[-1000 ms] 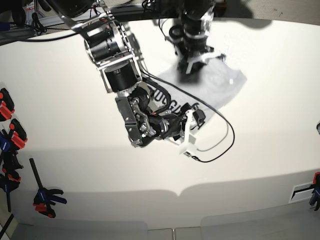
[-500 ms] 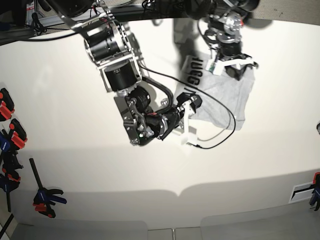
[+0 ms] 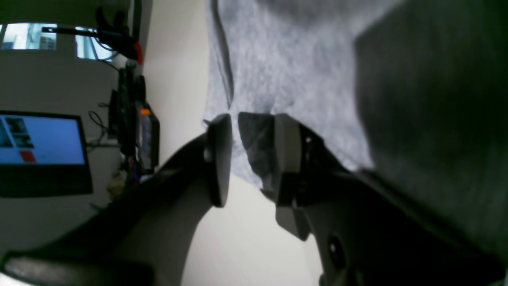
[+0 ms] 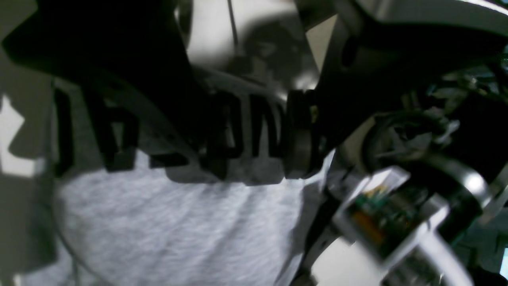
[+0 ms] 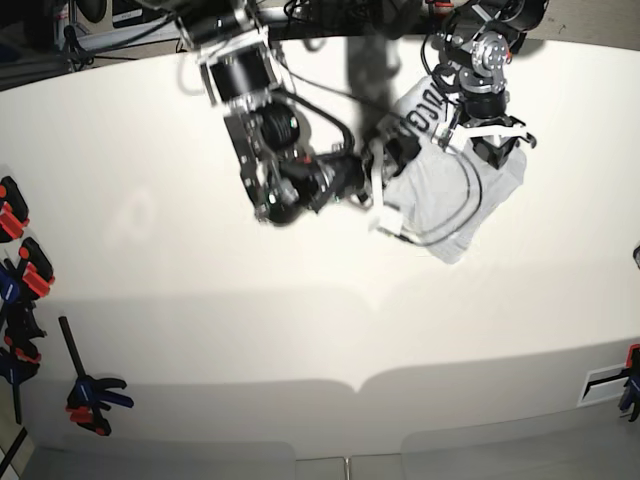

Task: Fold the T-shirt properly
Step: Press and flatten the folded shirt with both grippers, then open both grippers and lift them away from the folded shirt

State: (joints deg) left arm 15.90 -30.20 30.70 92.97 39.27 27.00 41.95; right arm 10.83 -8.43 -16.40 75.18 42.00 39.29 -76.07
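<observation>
The T-shirt (image 5: 450,195) lies bunched on the pale surface (image 5: 150,300) at the far right side in the base view, its grey cloth spread toward the near right and a strip of black block lettering (image 5: 425,110) turned up at its far edge.

The left gripper (image 5: 497,140) sits on the shirt's far right part. In the left wrist view its two dark pads (image 3: 219,159) stand a little way apart, and a fold of grey cloth (image 3: 254,139) fills the gap between them, so the left gripper (image 3: 248,159) is closed on the T-shirt (image 3: 285,67) at its edge; the rest of the fabric stretches away ahead of the fingertips, and bare surface (image 3: 238,246) shows beneath them.

The right gripper (image 5: 382,190) is at the shirt's left edge, just beside the lettering. In the right wrist view the picture is blurred and heavily shadowed (the arm's own bulk covers much of it): the letters (image 4: 238,131) run straight ahead of the gripper and plain grey cloth (image 4: 178,230) lies below it, but whether its jaws are apart or pinching fabric I cannot tell.

A black cable (image 5: 455,215) loops over the shirt on the near side of the right gripper. Orange and blue clamps (image 5: 20,270) line the surface's far left edge, well apart from both grippers.
</observation>
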